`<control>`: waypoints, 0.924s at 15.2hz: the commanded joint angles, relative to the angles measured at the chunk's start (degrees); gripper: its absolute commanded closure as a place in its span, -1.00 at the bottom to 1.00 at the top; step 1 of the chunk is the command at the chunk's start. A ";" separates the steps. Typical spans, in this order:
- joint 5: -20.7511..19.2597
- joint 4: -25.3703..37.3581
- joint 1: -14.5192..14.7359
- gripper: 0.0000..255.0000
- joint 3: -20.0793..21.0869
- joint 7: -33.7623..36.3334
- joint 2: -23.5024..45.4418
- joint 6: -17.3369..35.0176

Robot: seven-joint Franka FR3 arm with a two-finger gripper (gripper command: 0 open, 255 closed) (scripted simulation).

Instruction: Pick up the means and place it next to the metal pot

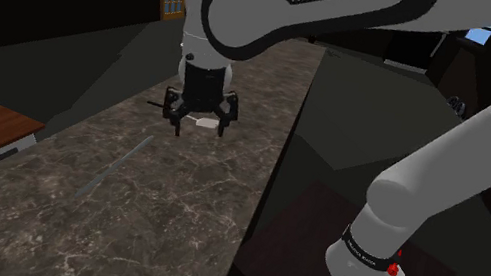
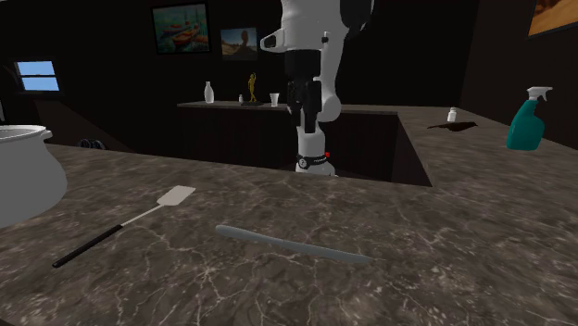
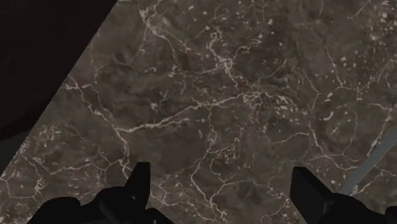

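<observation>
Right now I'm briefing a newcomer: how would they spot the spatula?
On the dark veined counter, look beside the large grey pot. The spatula lies there: flat white blade, thin black handle, unlike the plain grey bar next to it.

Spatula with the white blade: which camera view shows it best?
The second exterior view: there the spatula lies whole on the counter, showing both its blade and its dark handle. In the shoulder view the tool covers part of its handle. The wrist view looks down at marble counter.
</observation>
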 commanded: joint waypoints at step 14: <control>-36.22 31.62 7.48 -1.00 3.37 53.39 46.13 1.67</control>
